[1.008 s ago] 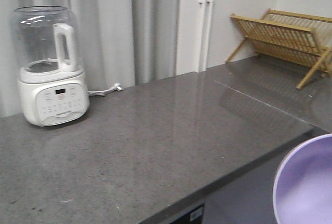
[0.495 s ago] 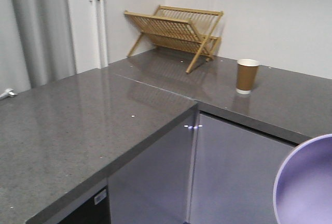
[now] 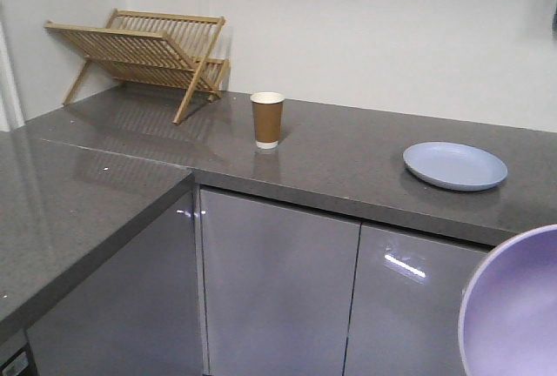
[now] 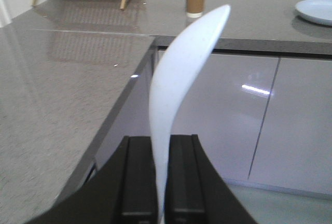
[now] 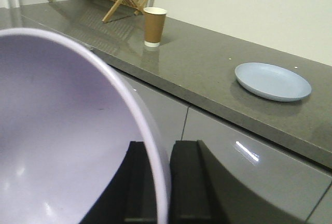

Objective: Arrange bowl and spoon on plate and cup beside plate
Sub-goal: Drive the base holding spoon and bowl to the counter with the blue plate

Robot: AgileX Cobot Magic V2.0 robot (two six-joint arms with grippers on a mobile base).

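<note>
The plate (image 3: 454, 165) lies well right of the cup (image 3: 267, 119), apparently nearer the right gripper (image 5: 161, 156) clamped on the bowl (image 5: 67, 130) rim; the left gripper (image 4: 161, 149) pinches the spoon (image 4: 179, 79).

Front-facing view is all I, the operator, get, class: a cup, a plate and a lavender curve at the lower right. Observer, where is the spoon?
Observer: The left wrist view shows it. The spoon is clamped by one end in the left gripper.
Operator: And that lavender curve?
Observer: That is the bowl. In the right wrist view, the right gripper is shut on its rim.
Operator: Is anything inside the bowl?
Observer: The part of its inside that the right wrist view shows is bare.
</note>
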